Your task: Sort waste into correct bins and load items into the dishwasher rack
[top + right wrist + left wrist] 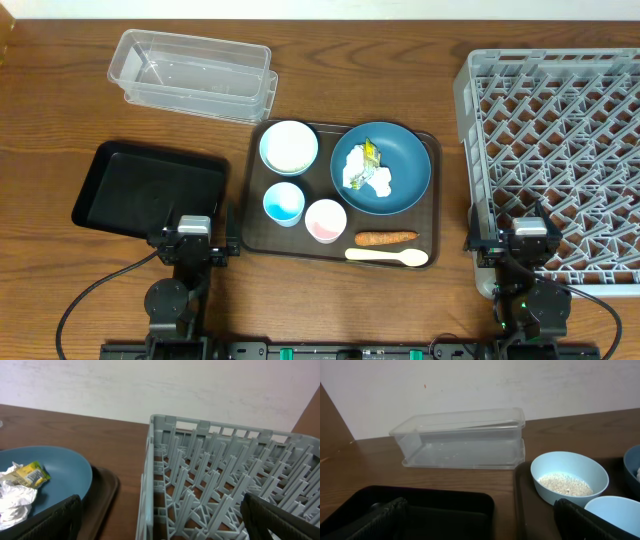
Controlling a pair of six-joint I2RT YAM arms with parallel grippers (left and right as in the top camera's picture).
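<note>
Entry: both arms parked at the near table edge, nothing in hand.

Left gripper: 2 fingers spread wide, empty, facing the black bin and the clear bin behind it. Right gripper: also spread wide and empty, beside the near corner of the dishwasher rack.

All task items sit on the brown tray between the arms:
- Blue plate carrying a yellow wrapper on crumpled white paper.
- Pale bowl, with grainy residue on its bottom in the left wrist view.
- Blue cup and pink cup, both upright.
- Carrot, with the spoon just beside it at the tray's near edge.

Handling estimates:
1. Wrapper and paper: near weightless, soft, crinkly. Pinch a raised fold from above; a shallow bite may slip off.
2. Carrot: stiff, tapered, likely to roll. Close across the thicker left end.
3. Spoon: lies flat and low. Take the handle across its width; the fingers will probably scrape the tray.
4. Cups and bowl: look light, smooth, rigid. 1 finger inside the rim, 1 outside.
5. Plate: wide, shallow, probably slick. Rim grip only, after the waste is off.
</note>
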